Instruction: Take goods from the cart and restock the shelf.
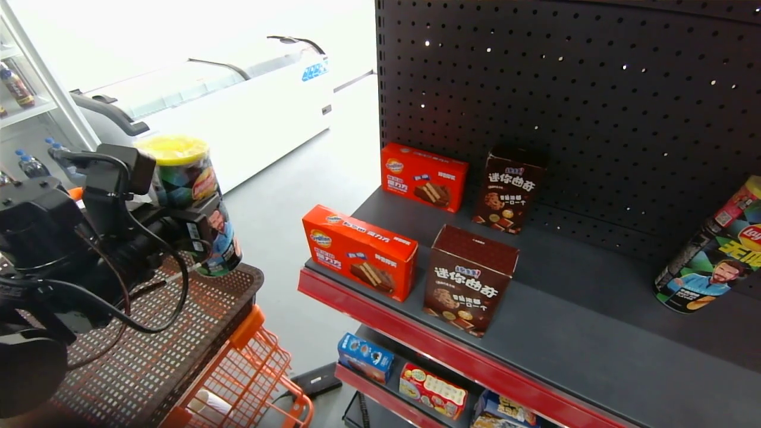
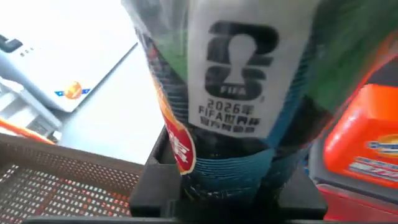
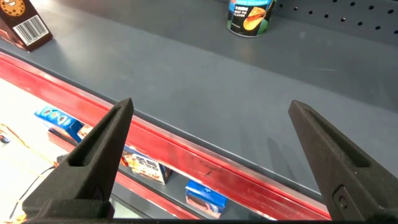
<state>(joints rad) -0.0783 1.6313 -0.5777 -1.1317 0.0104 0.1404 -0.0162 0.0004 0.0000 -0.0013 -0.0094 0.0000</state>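
Observation:
My left gripper [image 1: 199,229] is shut on a tall chip can [image 1: 191,202] with a yellow lid, held upright above the orange cart [image 1: 196,333], left of the shelf. In the left wrist view the can [image 2: 239,93] stands between the fingers [image 2: 155,186]. A second chip can [image 1: 710,261] stands at the right of the dark shelf [image 1: 594,333]; it also shows far off as a can [image 3: 249,15] in the right wrist view. My right gripper [image 3: 214,155] is open, empty, hovering over the shelf's red front edge [image 3: 205,165].
Two orange wafer boxes [image 1: 359,249] [image 1: 423,176] and two brown cookie boxes [image 1: 469,279] [image 1: 508,190] stand on the shelf's left half. A black pegboard [image 1: 565,89] backs it. More snack boxes [image 1: 425,389] sit on the lower shelf. A white freezer [image 1: 238,107] stands behind the cart.

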